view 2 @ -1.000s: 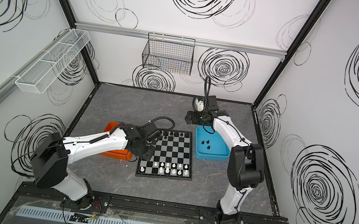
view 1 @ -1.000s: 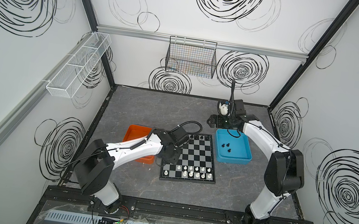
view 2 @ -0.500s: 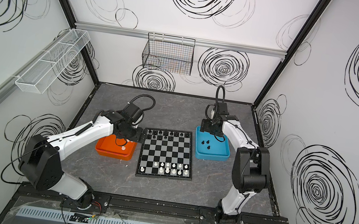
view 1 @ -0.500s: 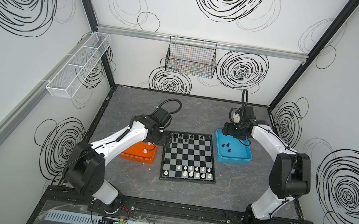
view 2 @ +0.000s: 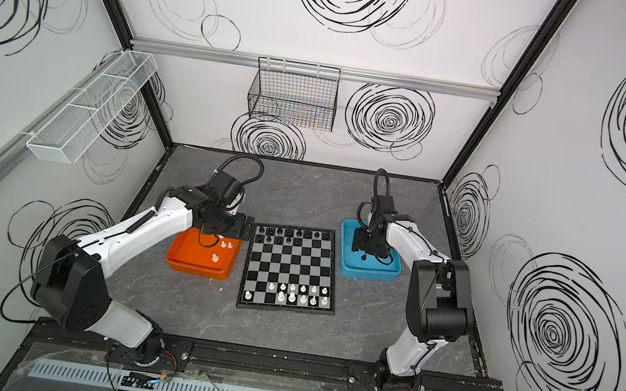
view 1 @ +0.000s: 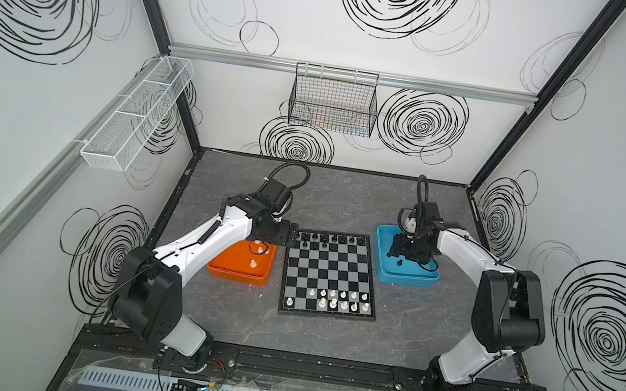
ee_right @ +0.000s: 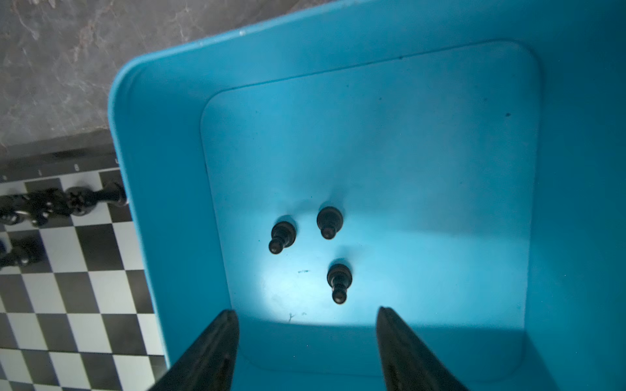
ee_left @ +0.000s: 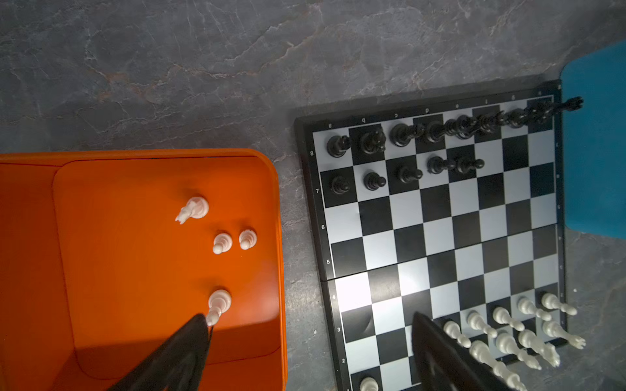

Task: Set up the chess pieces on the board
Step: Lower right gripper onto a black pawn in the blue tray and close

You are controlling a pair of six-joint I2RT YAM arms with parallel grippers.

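Note:
The board (view 1: 329,274) (view 2: 287,268) lies mid-table. Black chess pieces (ee_left: 338,145) fill its far rows and white ones (view 1: 338,299) its near rows. Several white pieces (ee_left: 222,242) stand in the orange tray (view 1: 236,273). My left gripper (ee_left: 310,316) hangs open and empty over that tray's edge beside the board, one fingertip (ee_left: 200,325) next to a white pawn (ee_left: 218,303). Three black pawns (ee_right: 338,281) stand in the blue tray (ee_right: 440,169). My right gripper (ee_right: 306,311) is open above them, holding nothing; in a top view it (view 1: 405,252) sits low over the tray.
A black wire basket (view 1: 334,99) hangs on the back wall and a white mesh shelf (view 1: 139,111) on the left wall. The orange tray and the blue tray (view 2: 369,270) flank the board closely on the grey tabletop.
The left arm swung from over the board's left side to the orange tray and its jaws opened wide. The right gripper came forward and down over the blue tray, its jaws narrowing somewhat.

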